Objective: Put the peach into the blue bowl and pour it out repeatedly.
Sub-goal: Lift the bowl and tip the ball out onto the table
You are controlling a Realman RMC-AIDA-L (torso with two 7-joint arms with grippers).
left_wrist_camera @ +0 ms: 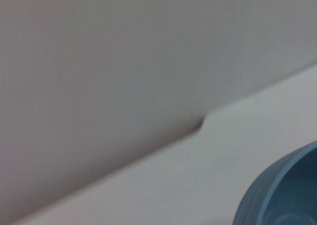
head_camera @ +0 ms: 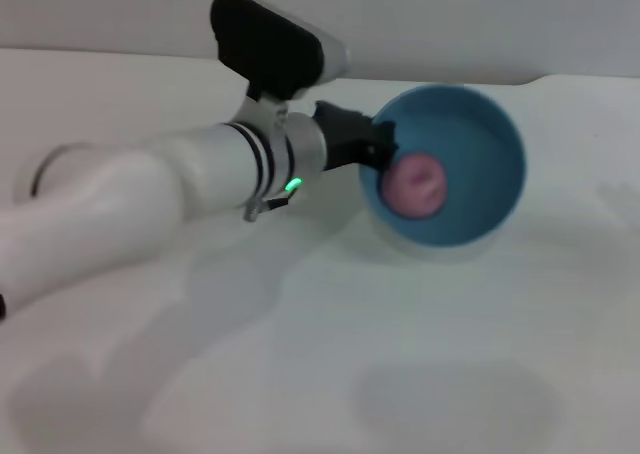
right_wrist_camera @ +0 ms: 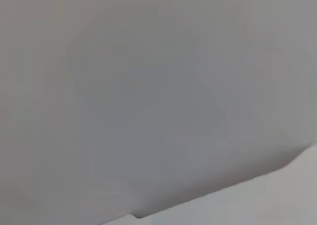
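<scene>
The blue bowl [head_camera: 455, 164] is held mostly upright above the white table, its opening turned toward the head camera. The pink peach [head_camera: 415, 186] lies inside it against the lower left wall. My left gripper [head_camera: 378, 150] is at the bowl's left rim, its dark fingers shut on the rim and holding the bowl tilted. In the left wrist view only part of the bowl's blue outer wall [left_wrist_camera: 282, 190], rim and inside shows. My right gripper is out of view; its wrist camera shows only wall and table.
The white table [head_camera: 330, 354] spreads in front of the bowl. A grey wall [head_camera: 450, 14] stands close behind it. My left arm [head_camera: 150, 199] crosses the table's left half.
</scene>
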